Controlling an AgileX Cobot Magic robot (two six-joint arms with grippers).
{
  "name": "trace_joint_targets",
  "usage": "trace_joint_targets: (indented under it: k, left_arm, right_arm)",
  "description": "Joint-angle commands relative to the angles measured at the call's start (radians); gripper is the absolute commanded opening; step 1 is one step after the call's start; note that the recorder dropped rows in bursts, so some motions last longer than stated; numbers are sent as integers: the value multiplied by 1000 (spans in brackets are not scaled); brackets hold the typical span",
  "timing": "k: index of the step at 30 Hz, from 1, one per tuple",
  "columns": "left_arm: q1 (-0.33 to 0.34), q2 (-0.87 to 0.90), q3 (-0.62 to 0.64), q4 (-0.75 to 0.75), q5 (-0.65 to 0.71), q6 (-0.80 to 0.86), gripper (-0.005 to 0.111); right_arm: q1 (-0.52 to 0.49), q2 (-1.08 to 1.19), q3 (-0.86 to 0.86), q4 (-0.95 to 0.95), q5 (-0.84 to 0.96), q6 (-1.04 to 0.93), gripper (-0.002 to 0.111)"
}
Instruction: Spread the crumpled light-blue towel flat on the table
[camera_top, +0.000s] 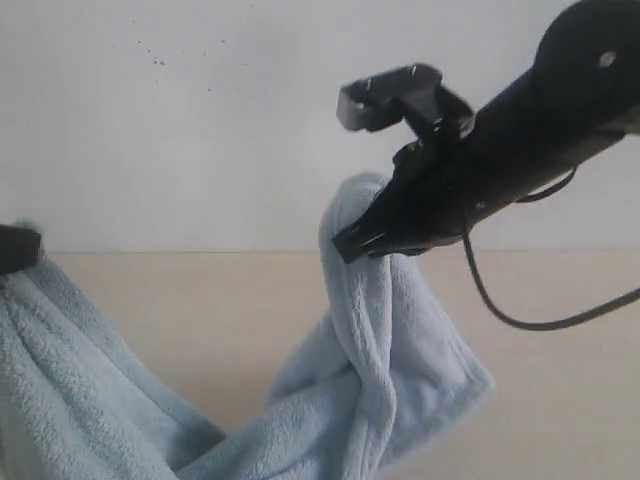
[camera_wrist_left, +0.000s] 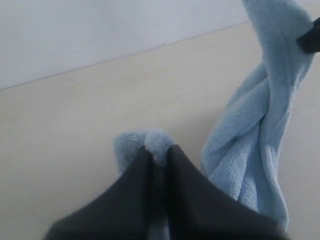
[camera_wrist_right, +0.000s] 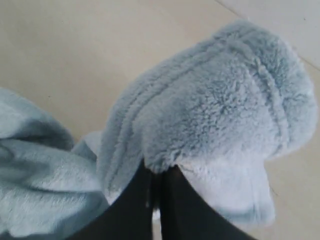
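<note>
With left fingers (camera_wrist_left: 127, 197) and right fingers (camera_wrist_right: 131, 207) both closed on the towel (camera_top: 400, 345), pulling apart evenly should undo its twist above the bench (camera_top: 180, 310).

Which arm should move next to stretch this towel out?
Probably the right. The left gripper and right gripper both clamp the towel, but the right holds its end raised over the table, twisted cloth hanging below.

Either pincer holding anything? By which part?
Both hold the towel: left pincer pinches a tuft at one end, right pincer a bunched fold at the other, raised end.
</note>
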Motion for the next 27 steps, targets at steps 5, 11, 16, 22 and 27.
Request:
trace_joint_targets:
  k: [5, 11, 16, 22, 27]
  left_arm:
    - [-1, -5, 5, -20, 3, 3, 6]
    - [-1, -5, 5, -23, 3, 3, 6]
    - [-1, -5, 5, -25, 3, 3, 6]
    - [-1, -5, 5, -25, 3, 3, 6]
    - [-1, -5, 5, -25, 3, 3, 6]
  right_arm:
    - [-83, -371, 493, -155, 181, 179, 0]
    - [-132, -529, 745, -177, 198, 236, 0]
    - [-132, -555, 767, -185, 259, 239, 24]
    - [-132, -568, 750, -163, 242, 229, 72]
    - [-132, -590, 680, -188, 117, 225, 59]
